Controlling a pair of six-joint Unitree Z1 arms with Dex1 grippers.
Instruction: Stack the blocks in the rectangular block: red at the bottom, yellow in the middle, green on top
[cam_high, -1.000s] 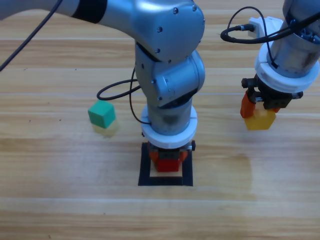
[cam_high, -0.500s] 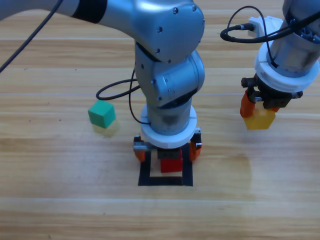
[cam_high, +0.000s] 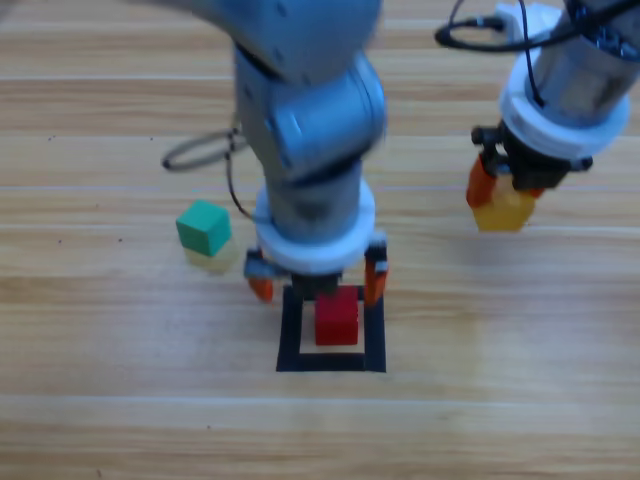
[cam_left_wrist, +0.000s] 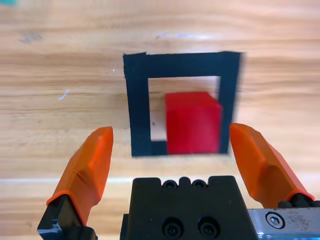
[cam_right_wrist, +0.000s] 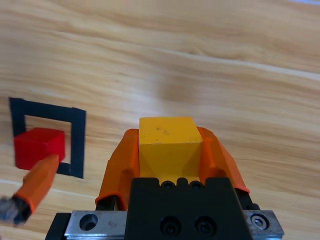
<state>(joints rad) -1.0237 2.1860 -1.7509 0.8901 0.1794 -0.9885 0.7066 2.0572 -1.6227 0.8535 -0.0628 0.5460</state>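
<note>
Wooden table (cam_high: 100, 400): left gripper (cam_high: 318, 282) jaws wide, right gripper (cam_high: 497, 195) clamping yellow (cam_high: 503, 212).

I can read no text, label, brand, number or sign anywhere in my three views.
</note>
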